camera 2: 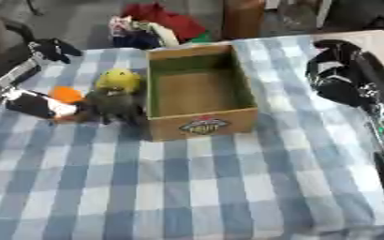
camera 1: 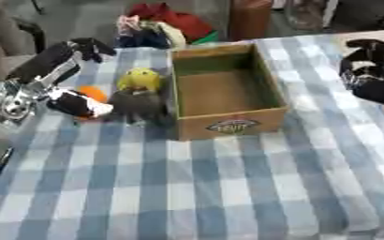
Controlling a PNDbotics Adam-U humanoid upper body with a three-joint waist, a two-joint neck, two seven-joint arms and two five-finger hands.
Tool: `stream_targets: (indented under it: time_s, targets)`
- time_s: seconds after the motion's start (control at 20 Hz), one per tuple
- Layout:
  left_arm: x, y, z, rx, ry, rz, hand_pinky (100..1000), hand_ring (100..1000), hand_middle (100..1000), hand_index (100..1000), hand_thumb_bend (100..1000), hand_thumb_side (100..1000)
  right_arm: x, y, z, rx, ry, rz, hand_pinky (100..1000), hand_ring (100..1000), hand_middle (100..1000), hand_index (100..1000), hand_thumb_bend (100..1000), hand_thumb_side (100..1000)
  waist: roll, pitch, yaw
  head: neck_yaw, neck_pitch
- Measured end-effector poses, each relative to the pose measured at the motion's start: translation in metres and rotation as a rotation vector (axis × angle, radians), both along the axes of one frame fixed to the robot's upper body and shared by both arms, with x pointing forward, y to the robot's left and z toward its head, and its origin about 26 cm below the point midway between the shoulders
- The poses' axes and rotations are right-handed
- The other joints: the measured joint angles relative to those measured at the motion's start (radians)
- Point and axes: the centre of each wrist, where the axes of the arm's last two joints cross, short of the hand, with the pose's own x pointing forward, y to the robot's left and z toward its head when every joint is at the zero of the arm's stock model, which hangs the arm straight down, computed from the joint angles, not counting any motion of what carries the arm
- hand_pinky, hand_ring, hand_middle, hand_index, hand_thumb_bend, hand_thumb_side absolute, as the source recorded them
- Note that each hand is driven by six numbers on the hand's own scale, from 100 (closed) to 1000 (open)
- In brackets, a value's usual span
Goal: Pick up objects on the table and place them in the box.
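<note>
**Toys left of box, both hands off them**

Open box sits on checked tablecloth. Yellow-headed toy touches its left wall; orange toy lies beside it. Left hand hovers above, fingers open, holding nothing. Right hand far right; finger state unreadable.

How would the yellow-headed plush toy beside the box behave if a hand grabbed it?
The plush toy looks soft and fuzzy, so it would probably squash and flop rather than stay stiff. It seems light. Standing upright against the box, it may tip if nudged sideways.
</note>
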Motion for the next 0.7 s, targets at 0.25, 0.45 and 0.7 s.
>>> stream_targets:
  time_s: [0.25,0.45,0.7]
  targets:
    - [0.002,0.001,0.000,0.004,0.000,0.006,808,765,792,863,568,268,0.000,0.000,0.000,0.000,0.000,0.000,584,771,579,822,100,147,0.000,0.000,0.000,0.000,0.000]
    - [0.008,0.003,-0.001,0.016,0.000,0.020,805,767,791,863,571,261,0.000,0.001,-0.001,0.002,0.001,0.002,585,771,579,822,100,146,0.000,0.000,-0.001,0.000,0.000]
    - [0.020,-0.004,-0.003,0.048,0.000,0.000,799,767,795,863,582,265,0.000,0.002,-0.001,0.002,0.001,0.006,584,770,578,822,100,147,-0.001,0.000,-0.004,0.000,0.000]
